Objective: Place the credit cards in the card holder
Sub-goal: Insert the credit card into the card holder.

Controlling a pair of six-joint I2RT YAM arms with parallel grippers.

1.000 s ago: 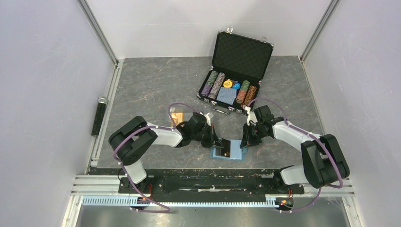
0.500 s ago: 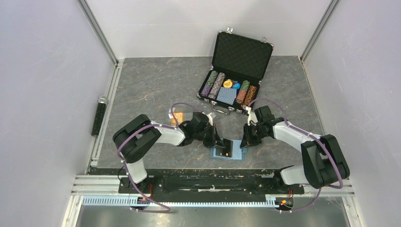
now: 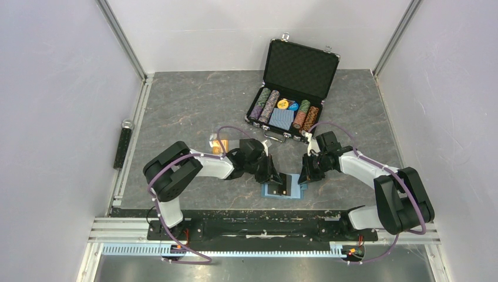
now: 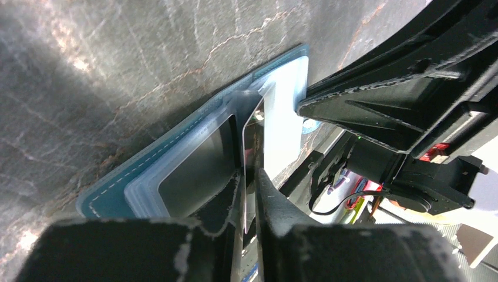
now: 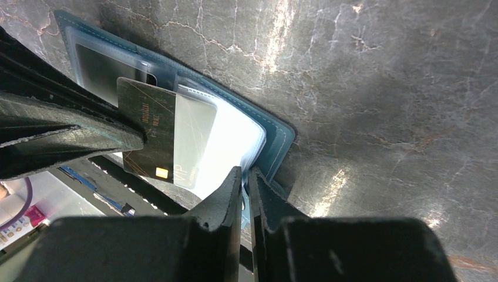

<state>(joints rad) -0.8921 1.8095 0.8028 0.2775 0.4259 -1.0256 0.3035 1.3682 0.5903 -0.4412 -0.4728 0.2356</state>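
Note:
The teal card holder (image 3: pixel 283 191) lies open near the front edge, its clear pockets facing up. My left gripper (image 3: pixel 273 176) is shut on a black card (image 3: pixel 282 183), which stands on edge over the holder. In the left wrist view the card (image 4: pixel 252 141) is edge-on between my fingers, over the holder (image 4: pixel 141 170). In the right wrist view the black card (image 5: pixel 147 126) has its right part under a clear pocket of the holder (image 5: pixel 276 138). My right gripper (image 3: pixel 303 175) is shut on the holder's right edge (image 5: pixel 244 173). An orange-gold card (image 3: pixel 221 144) lies behind the left arm. The whitish card is in the holder's clear pocket, beside the black card.
An open black metal-edged case (image 3: pixel 293 88) with rows of poker chips and a blue card deck stands at the back right. A dark bar (image 3: pixel 124 147) lies along the left rail. The two grippers are close together over the holder.
My left gripper has moved a little to the right with the black card, closer over the holder. The right gripper has stayed put on the holder's edge.

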